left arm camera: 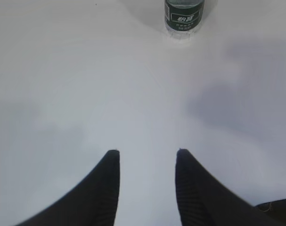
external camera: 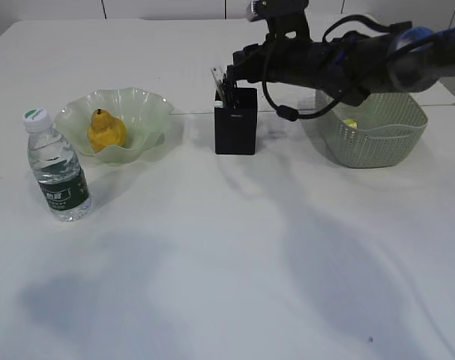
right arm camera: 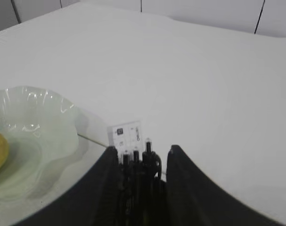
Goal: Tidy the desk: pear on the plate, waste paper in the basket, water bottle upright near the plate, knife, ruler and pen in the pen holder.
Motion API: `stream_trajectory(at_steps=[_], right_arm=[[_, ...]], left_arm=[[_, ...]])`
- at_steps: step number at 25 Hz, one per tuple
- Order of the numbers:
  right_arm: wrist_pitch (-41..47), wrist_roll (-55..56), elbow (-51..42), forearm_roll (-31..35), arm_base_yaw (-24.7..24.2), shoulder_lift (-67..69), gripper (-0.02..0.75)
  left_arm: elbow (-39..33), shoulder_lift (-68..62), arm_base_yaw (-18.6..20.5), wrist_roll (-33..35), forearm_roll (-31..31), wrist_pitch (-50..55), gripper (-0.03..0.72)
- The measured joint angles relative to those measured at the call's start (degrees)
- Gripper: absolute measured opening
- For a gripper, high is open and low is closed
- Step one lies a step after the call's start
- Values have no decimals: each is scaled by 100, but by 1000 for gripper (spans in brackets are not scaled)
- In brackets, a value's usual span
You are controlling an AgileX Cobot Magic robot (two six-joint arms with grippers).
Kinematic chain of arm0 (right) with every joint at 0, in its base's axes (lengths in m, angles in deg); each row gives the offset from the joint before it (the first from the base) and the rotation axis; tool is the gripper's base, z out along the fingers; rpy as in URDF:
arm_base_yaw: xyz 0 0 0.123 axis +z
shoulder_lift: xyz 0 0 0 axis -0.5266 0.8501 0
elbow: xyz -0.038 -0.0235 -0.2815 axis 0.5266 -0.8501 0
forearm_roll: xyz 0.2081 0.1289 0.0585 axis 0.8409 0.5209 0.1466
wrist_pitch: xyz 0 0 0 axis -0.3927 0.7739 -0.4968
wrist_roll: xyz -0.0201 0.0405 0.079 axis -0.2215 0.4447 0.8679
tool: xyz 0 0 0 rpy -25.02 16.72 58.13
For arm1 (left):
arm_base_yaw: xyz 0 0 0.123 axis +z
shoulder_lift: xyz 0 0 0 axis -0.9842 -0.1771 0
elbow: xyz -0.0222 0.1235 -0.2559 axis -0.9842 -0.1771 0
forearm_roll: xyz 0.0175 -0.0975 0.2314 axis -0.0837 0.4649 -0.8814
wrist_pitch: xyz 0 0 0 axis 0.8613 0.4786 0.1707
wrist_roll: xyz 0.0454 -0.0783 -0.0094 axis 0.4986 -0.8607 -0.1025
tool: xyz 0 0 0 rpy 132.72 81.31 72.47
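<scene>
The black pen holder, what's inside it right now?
The pen holder shows dark pen-like tips and the clear ruler poking above its rim, under the right claw. Its opaque walls hide everything lower, so the knife can't be confirmed.

Nothing legible from my station.
I see white print on the water bottle (left arm camera: 183, 18) label, too blurred to read.

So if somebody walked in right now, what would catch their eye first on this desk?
Probably the dark right arm reaching across from the right, its gripper right above the black pen holder at mid-desk, where pens and the ruler stick up. Next, the yellow pear in the ruffled green plate at left, with the water bottle upright beside it.
</scene>
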Motion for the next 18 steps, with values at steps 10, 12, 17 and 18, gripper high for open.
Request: stream_trajectory(at_steps=[10, 12, 17, 18], right_arm=[[1083, 1875, 0, -2279, 0, -1203, 291], [1325, 2156, 0, -2710, 0, -1450, 291], [1356, 2298, -533, -3348, 0, -1844, 289], [1281, 2298, -770, -3548, 0, -1883, 288]], left_arm=[[0, 0, 0, 0, -23, -277, 274], [0, 0, 0, 0, -43, -388, 274], [0, 0, 0, 0, -43, -531, 274], [0, 0, 0, 0, -43, -531, 274]])
